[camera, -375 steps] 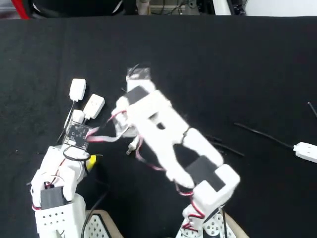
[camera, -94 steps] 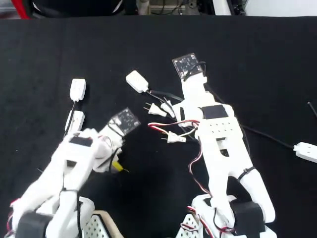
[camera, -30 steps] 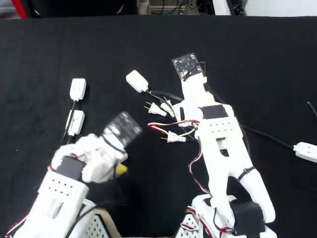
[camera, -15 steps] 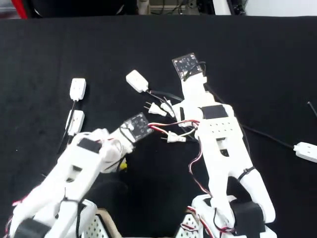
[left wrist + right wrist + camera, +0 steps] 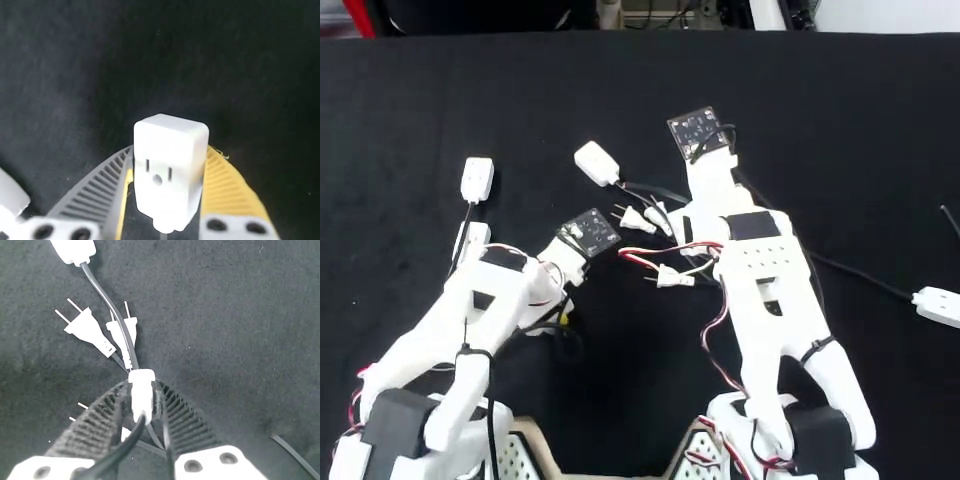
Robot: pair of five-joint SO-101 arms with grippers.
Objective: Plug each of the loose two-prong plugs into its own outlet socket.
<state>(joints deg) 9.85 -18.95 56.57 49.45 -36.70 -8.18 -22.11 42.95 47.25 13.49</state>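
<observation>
Fingers of the left pincer are clamped on a white boxy plastic outlet socket, the grey ribbed one on one flat side and the yellow one on the other. The slotted face is turned up to the wrist camera. Assessment: the socket is light, rigid and smooth-sided, so it may twist under insertion load. The present hold across the flat sides is sound and leaves the slots free.

The right pincer is closed on the body of a small white moulded plug, prongs hidden, with a dark cable running back over the left finger. Just ahead of the tips lie one loose white two-prong plug and a second, prongs pointing away from the pincer. Another white socket lies beyond them on the black cloth table. Assessment: plugs are light and stiff, prongs thin and bendable. Hold the body behind the prongs and expect cable drag.

Change: the left wrist sits slightly farther from its base than half a second back. The right arm and the plugs ahead of it are unmoved.
</observation>
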